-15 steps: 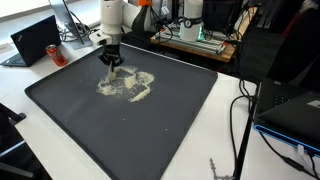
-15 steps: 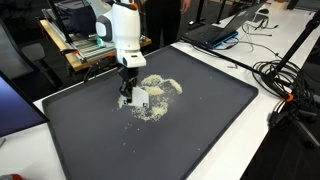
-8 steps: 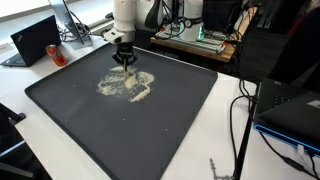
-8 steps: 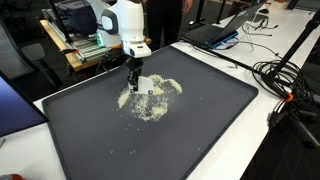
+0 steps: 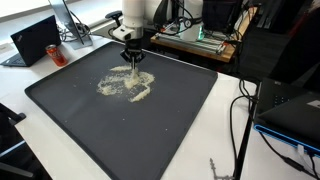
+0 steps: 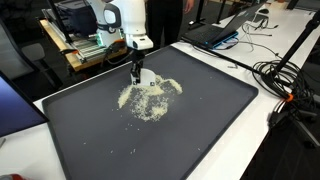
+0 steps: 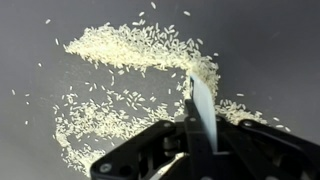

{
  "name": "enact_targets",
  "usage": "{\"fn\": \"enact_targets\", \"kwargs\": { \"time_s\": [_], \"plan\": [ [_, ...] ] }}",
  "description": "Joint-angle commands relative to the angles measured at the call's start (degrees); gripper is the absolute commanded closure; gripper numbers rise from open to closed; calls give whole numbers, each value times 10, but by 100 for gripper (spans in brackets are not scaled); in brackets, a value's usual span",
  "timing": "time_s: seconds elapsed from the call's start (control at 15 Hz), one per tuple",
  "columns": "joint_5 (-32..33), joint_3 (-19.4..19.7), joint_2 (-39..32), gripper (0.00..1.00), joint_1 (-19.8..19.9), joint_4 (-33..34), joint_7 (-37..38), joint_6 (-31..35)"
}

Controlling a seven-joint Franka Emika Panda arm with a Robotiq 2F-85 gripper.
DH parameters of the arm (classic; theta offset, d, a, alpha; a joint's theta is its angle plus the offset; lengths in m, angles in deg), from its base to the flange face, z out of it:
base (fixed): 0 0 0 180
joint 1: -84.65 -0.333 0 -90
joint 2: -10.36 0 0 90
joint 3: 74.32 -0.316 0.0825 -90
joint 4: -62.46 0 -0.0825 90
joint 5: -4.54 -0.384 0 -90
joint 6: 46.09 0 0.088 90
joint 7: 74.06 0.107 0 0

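Half done at most, seemingly: pale scattered rice grains (image 7: pixel 130 50) in loose bands with strays toward the far edge of the dark grey counter mat (image 5: pixel 150 130), black two-finger gripper (image 5: pixel 133 60) clamped on a thin white scraper blade (image 7: pixel 201 110) among them.

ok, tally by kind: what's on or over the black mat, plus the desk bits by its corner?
black mat: 1
spread of rice grains: 1
gripper: 1
white flat blade, held in the gripper: 1
laptop: 2
red can: 1
Total: 7
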Motion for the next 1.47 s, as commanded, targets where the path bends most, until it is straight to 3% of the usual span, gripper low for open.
{"fn": "enact_targets", "kwargs": {
  "time_s": [0.0,0.33,0.73,1.0,1.4],
  "plan": [
    [19,27,53,99,-13,-19,23,-3],
    [30,40,117,99,-6,-15,17,-33],
    [14,7,199,99,-2,-14,-24,-120],
    [-30,-16,238,99,-15,-4,-70,-184],
    [-20,-54,270,99,-45,7,-56,-233]
  ]
}}
